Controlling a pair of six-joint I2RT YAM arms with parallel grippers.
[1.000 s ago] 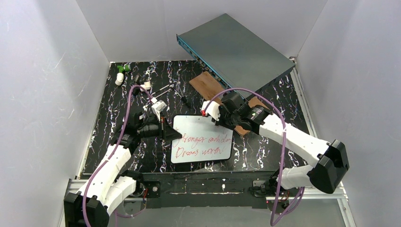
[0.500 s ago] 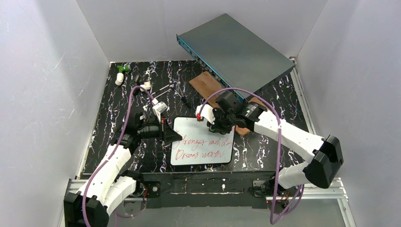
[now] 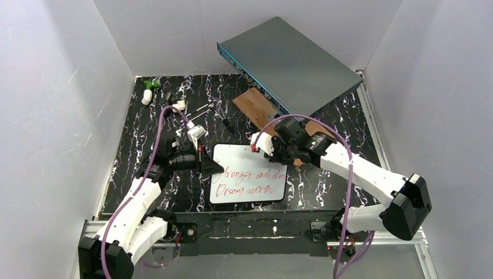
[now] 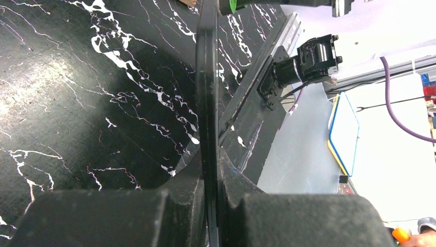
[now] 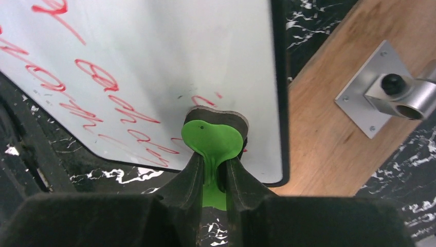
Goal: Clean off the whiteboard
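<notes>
A: Where do we find the whiteboard (image 3: 247, 158)?

B: It is held up above the black marbled bench (image 3: 145, 145), near the front edge, between the 2 arms.

A: How do the arms stand?

B: The left arm reaches forward with its wrist turned to the right, so the left hand (image 4: 210, 167) meets the board's left edge. The right arm keeps its elbow out to the right. Its forearm slants across to the board's upper right corner, and the right hand (image 5: 212, 172) points down at the surface.

A: And the grips?

B: The left hand is clamped on the thin black rim. The right hand is pinched narrow on a green eraser (image 5: 212, 135), whose dark pad sits on the white surface close to the right rim.

A: Can we read the red handwriting?

B: Only loosely. We count 2 lines. The first seems to begin "Strong" and the second looks like "Dreams worth". The rest we cannot tell.

A: What does each view give us alone?

B: The left wrist view shows the rim edge-on between the fingers. The right wrist view shows a wooden plank (image 5: 329, 134) just beside the board, carrying a metal bracket (image 5: 383, 92). Only the top view shows the grey-teal box (image 3: 290, 61) at the back.
</notes>
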